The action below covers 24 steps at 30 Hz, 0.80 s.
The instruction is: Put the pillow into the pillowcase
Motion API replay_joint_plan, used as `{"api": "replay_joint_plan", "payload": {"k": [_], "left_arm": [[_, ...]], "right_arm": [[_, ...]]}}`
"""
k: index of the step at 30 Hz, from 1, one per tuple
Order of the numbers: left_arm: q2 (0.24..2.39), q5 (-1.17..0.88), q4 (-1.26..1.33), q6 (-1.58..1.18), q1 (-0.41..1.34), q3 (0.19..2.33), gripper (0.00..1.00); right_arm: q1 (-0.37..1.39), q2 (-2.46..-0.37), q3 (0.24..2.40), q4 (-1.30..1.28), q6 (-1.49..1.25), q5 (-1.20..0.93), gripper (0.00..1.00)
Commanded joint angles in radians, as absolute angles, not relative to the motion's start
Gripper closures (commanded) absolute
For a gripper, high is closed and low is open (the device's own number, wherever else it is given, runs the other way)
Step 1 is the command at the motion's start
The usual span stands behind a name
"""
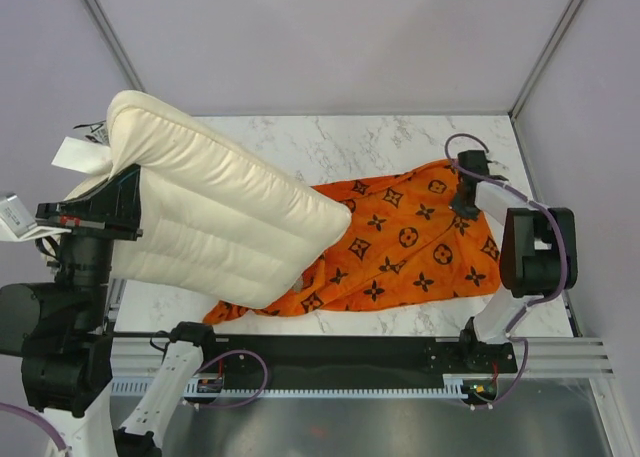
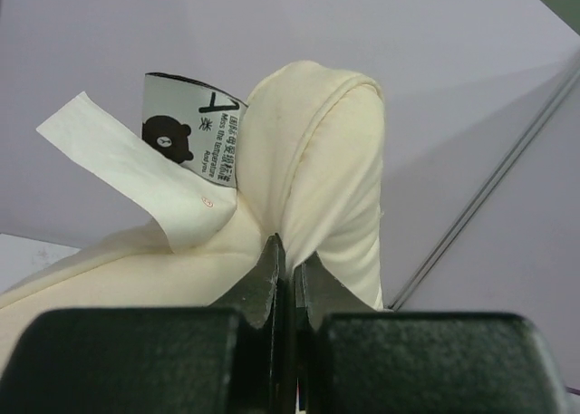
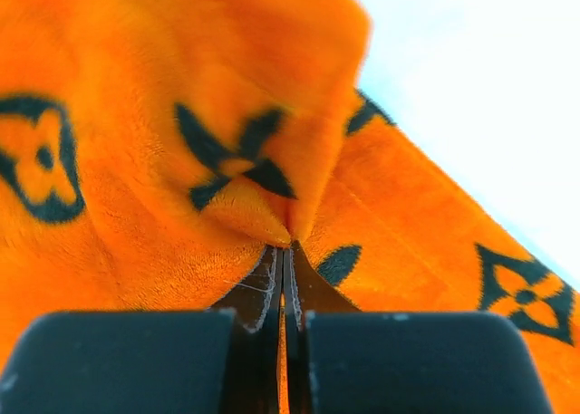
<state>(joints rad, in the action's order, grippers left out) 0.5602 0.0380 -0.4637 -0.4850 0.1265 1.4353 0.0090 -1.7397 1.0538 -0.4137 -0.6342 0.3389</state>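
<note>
Pillow (image 2: 317, 160) tag (image 2: 192, 129) — print unreadable

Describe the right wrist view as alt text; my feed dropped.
The right claw is shut on a pinched fold of the orange pillowcase, whose plush fabric with black flower motifs fills most of the frame. A washed-out white area, likely the table, shows at the upper right.
</note>
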Motion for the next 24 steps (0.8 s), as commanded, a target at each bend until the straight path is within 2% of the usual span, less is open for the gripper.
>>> {"api": "replay_joint_plan", "payload": {"k": [1,4,5,6,7,8,11,13,14,16,18,20,24], "left_arm": [[0.523,0.139,-0.356,-0.512,0.124,1.439,0.98],[0.502,0.195,-0.365,-0.46,0.124,1.433,0.98],[0.502,0.205,-0.37,-0.445,0.124,1.434,0.98],[0.497,0.23,-0.385,-0.414,0.124,1.434,0.98],[0.494,0.241,-0.391,-0.404,0.124,1.434,0.98],[0.488,0.253,-0.399,-0.394,0.124,1.433,0.98],[0.454,0.3,-0.414,-0.359,0.124,1.411,0.98],[0.434,0.321,-0.414,-0.342,0.124,1.384,0.98],[0.433,0.337,-0.416,-0.327,0.124,1.378,0.98],[0.425,0.347,-0.423,-0.318,0.124,1.37,0.98],[0.416,0.347,-0.436,-0.31,0.124,1.37,0.98],[0.4,0.345,-0.442,-0.296,0.124,1.371,0.98],[0.376,0.388,-0.446,-0.265,0.124,1.37,0.98]], "right_arm": [[-0.11,-1.655,1.049,-0.397,-0.658,0.44,1.0],[-0.153,-1.606,1.075,-0.431,-0.651,0.501,0.98],[-0.15,-1.595,1.091,-0.457,-0.638,0.48,0.83],[-0.15,-1.585,1.112,-0.457,-0.612,0.435,0.41],[-0.143,-1.55,1.109,-0.446,-0.57,0.37,0.22],[-0.127,-1.528,1.109,-0.427,-0.543,0.283,0.09],[-0.008,-1.435,1.124,-0.428,-0.471,0.158,0.09],[0.105,-1.378,1.132,-0.433,-0.454,0.076,0.12],[0.133,-1.367,1.134,-0.431,-0.46,-0.048,0.12],[0.208,-1.347,1.12,-0.426,-0.486,-0.156,0.16],[0.32,-1.329,1.102,-0.399,-0.521,-0.173,0.14],[0.392,-1.321,1.091,-0.373,-0.56,-0.152,0.02],[0.544,-1.368,1.074,-0.307,-0.635,-0.124,0.02]]}}
